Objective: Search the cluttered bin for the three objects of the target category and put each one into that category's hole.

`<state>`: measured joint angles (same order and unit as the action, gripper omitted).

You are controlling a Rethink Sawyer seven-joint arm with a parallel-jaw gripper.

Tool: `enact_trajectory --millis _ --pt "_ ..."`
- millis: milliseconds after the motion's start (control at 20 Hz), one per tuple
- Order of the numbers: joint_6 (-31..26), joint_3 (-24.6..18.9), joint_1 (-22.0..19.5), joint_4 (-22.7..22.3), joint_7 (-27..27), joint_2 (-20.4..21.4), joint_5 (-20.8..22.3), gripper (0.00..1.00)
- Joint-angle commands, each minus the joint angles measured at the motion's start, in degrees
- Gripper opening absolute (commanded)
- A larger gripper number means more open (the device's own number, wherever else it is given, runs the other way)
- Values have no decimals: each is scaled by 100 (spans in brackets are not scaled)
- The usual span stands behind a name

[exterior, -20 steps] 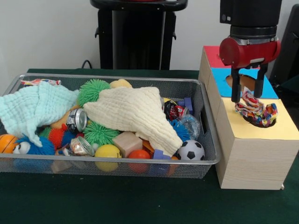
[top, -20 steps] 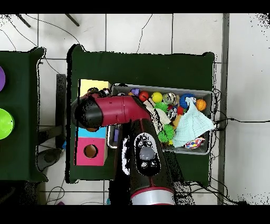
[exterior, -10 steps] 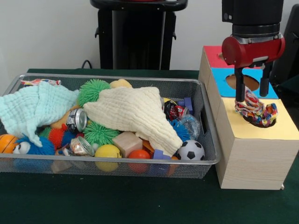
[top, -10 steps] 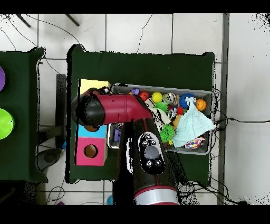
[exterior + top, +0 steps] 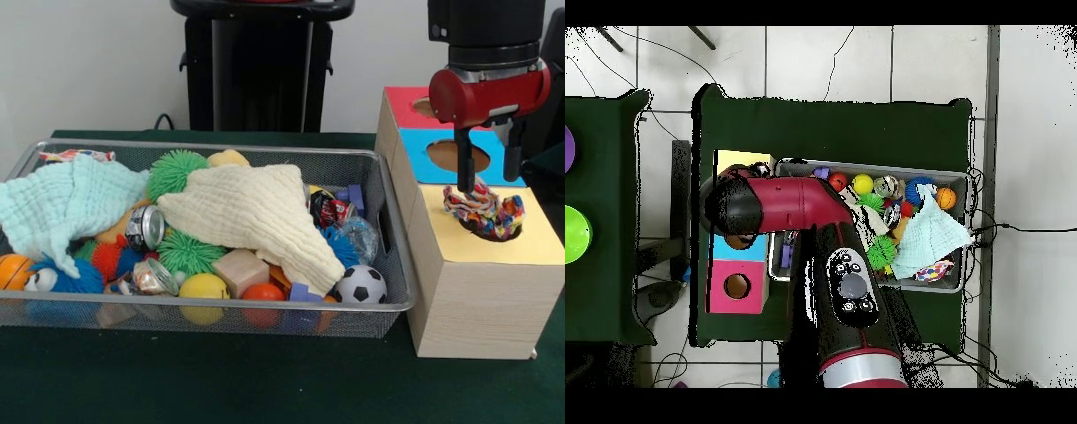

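Wire bin sits on green tabletop, left of wooden sorting box. Bin contents: cream cloth at centre, mint cloth at left, green spiky balls, soccer ball, yellow ball, wood block, metal can, misc. small toys. Box top has 3 panels w/ holes: red far, blue mid, yellow near. Multicolour rope toy lies bunched in yellow panel's hole, part above the rim. Gripper hangs over rope toy, fingers spread apart, nothing held; one finger tip at toy's top edge. Overhead view: arm covers the box's mid section.
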<state>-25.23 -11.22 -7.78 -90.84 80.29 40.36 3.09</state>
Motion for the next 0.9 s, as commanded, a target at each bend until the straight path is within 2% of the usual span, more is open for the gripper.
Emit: enact_trajectory --millis 50,750,800,900 --pt "-455 -439 -122 -404 621 -43 -156 100" --pt "-544 -401 -86 -389 568 -57 -101 100" --pt "-546 -398 -86 -395 564 -56 -97 0" --pt "-566 -401 -87 -393 532 -54 -79 0"
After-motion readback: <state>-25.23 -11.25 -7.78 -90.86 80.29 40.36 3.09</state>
